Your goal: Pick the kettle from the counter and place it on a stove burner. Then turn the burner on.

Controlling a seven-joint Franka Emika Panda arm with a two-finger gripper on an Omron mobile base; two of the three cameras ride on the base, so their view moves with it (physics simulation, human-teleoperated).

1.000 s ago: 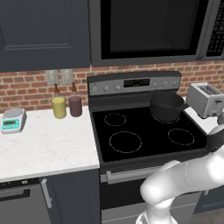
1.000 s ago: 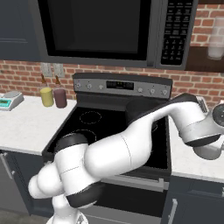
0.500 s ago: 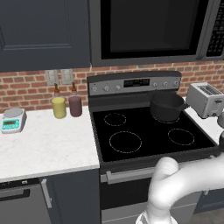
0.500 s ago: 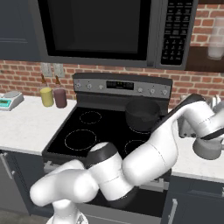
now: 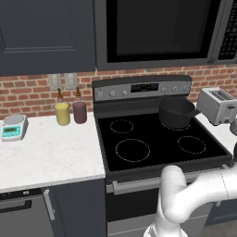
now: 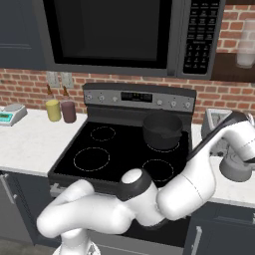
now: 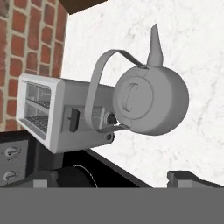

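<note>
The grey kettle (image 7: 151, 100) stands upright on the white marbled counter (image 7: 197, 52) right of the stove, with its arched handle (image 7: 99, 83) toward the toaster and its spout (image 7: 154, 43) pointing away. My gripper (image 7: 114, 180) is open and hovers above it; both dark fingertips (image 7: 188, 177) are clear of the kettle. In the right base view the kettle (image 6: 235, 168) sits just under my hand. The largest burner circle (image 5: 133, 150) (image 6: 91, 158) on the black stove (image 5: 203, 159) is bare.
A silver toaster (image 7: 52, 111) (image 6: 214, 122) (image 5: 216, 104) stands right beside the kettle, on the wall side. A dark pot (image 5: 176, 112) (image 6: 161, 130) occupies the back right burner. Two jars (image 5: 70, 112) and a scale (image 5: 13, 127) sit on the left counter.
My arm has swung lower and farther out to the right while the hand stays over the kettle at the right. The pot, hidden by the arm a second ago, now shows.
</note>
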